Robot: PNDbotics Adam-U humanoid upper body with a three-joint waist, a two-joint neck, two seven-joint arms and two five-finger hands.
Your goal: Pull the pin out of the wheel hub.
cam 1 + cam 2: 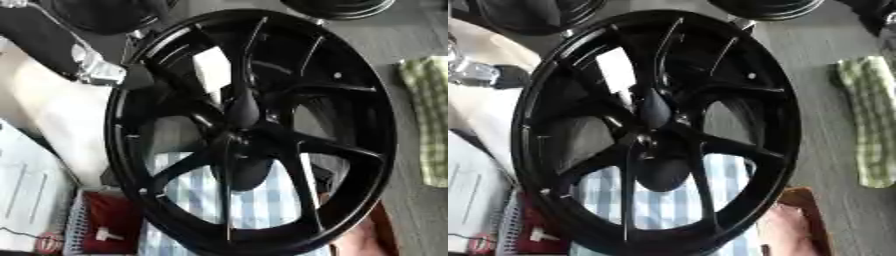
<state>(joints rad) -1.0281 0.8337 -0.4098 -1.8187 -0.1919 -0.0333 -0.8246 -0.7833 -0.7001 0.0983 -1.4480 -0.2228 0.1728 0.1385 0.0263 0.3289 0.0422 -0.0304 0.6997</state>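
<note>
A large black spoked wheel (350,100) lies flat and fills both views, with its hub (238,136) near the middle. In front of the upper spokes I see a white oblong piece (616,70) whose narrow lower end points toward the hub; I cannot tell whether it is the pin. A dark rounded shape (662,172) hangs just below the hub. My left arm comes in from the upper left, silver wrist (98,71) showing. My left hand (140,77) is held above the wheel's left rim. My right hand shows in neither view.
A blue-and-white checked cloth (254,200) lies under the wheel. A green checked cloth (424,120) is at the right. At the lower left stands a white basket (74,225) with something red in it. More black wheels (341,7) sit at the top edge.
</note>
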